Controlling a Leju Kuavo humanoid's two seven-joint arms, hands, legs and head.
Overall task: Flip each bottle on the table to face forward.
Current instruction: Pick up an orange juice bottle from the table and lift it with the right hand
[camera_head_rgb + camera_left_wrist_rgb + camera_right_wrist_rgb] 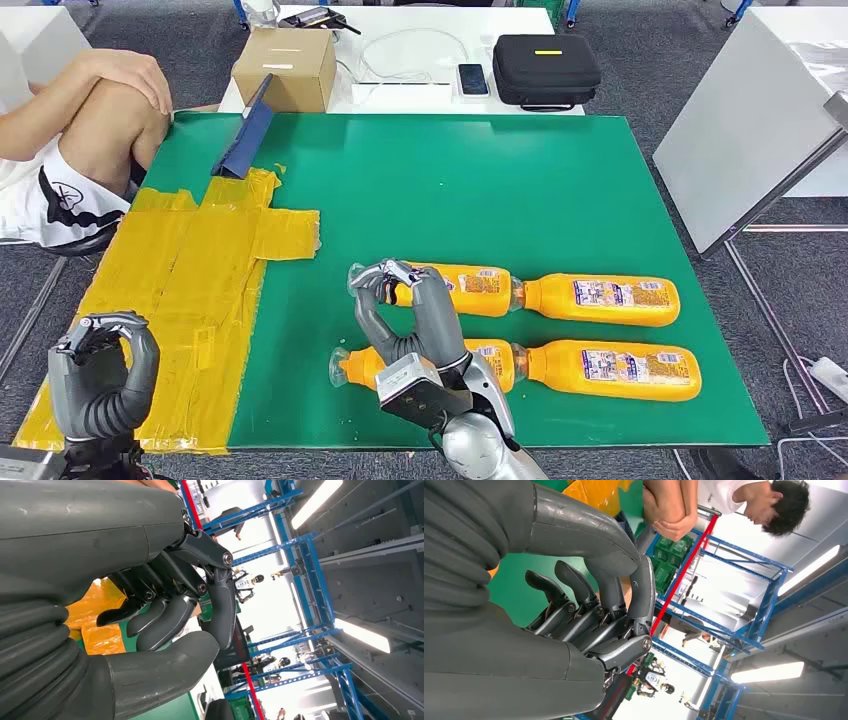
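Observation:
Several orange bottles lie on their sides in two rows on the green mat (520,190). The back row has one bottle (478,290) behind my right hand and another (605,299) to its right. In the front row, one bottle (352,366) is partly hidden by my right wrist, and another (612,368) lies fully in sight. My right hand (405,318) hovers over the left pair with fingers (574,587) curled in and nothing held. My left hand (100,372) hangs over the yellow tape (190,260), its fingers (165,622) also curled on nothing.
A blue folded piece (245,130) leans at the mat's back left. Behind the mat stand a cardboard box (285,68), a phone (473,78) and a black case (545,68). A person (75,140) sits at the left. A white board (745,125) slants at the right.

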